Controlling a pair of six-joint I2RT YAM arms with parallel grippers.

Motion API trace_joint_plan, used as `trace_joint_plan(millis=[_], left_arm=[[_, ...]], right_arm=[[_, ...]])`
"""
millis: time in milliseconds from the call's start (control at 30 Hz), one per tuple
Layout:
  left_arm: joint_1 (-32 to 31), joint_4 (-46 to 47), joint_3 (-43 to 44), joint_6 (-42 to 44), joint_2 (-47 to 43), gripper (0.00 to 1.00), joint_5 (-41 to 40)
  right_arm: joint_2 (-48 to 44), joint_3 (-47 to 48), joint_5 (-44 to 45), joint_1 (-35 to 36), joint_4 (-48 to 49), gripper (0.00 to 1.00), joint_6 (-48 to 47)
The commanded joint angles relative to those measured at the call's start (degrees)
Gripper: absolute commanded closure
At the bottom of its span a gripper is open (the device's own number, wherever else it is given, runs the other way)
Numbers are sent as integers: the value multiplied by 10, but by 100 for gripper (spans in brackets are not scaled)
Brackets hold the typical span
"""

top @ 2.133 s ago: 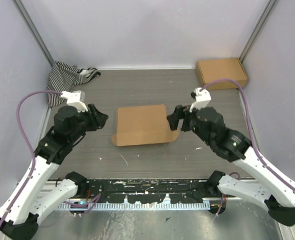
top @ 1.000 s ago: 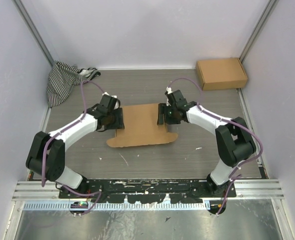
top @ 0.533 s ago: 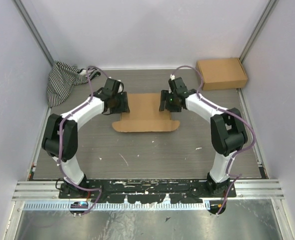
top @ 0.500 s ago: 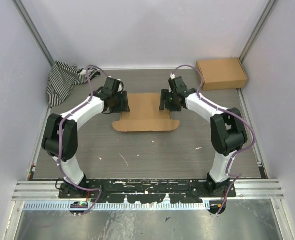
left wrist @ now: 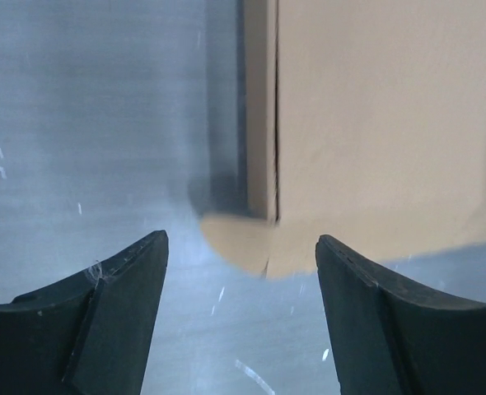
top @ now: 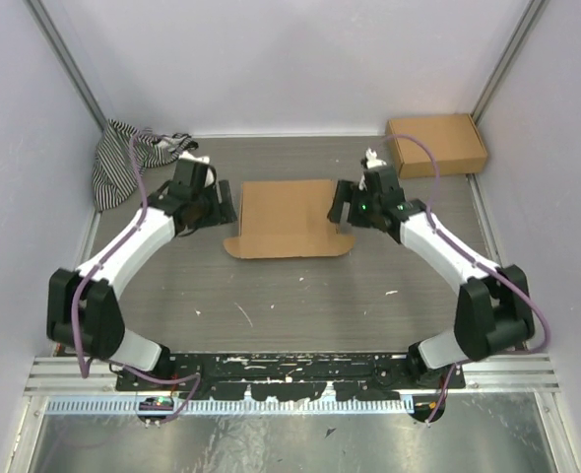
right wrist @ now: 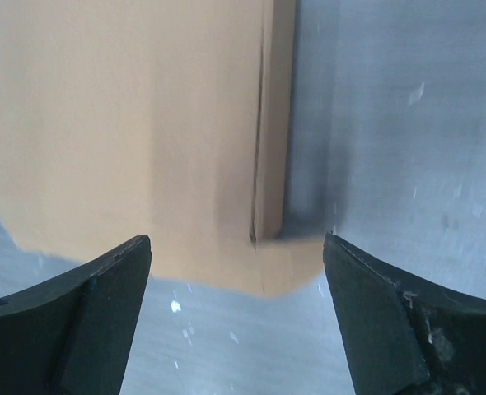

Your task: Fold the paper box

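The paper box [top: 285, 218] is a brown cardboard box with raised sides lying in the middle of the table, with rounded tabs sticking out at its two near corners. My left gripper [top: 220, 207] is open and empty, just off the box's left edge. In the left wrist view the box's left edge and rounded tab [left wrist: 251, 245] lie ahead between the fingers. My right gripper [top: 341, 209] is open and empty, just off the box's right edge. The right wrist view shows the right edge and tab [right wrist: 276, 267] ahead of the open fingers.
A ready-assembled brown cardboard box [top: 435, 145] stands at the back right corner. A striped cloth [top: 131, 160] lies bunched at the back left. Walls enclose the table on three sides.
Both arms first reached in against the box's sides and pushed it a little toward the back. Now both grippers have drawn back outward, off the left and right edges.
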Motion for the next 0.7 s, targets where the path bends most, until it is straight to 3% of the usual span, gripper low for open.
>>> trace_joint_plan(millis=[0, 167, 667], left_arm=[[-2, 96, -170, -27, -111, 23, 51], [-3, 159, -239, -39, -179, 23, 50], [-23, 171, -199, -25, -62, 27, 93]], right_arm=[[-96, -161, -40, 5, 114, 10, 28], [-129, -202, -23, 22, 126, 9, 14], [-57, -151, -20, 33, 114, 8, -11]])
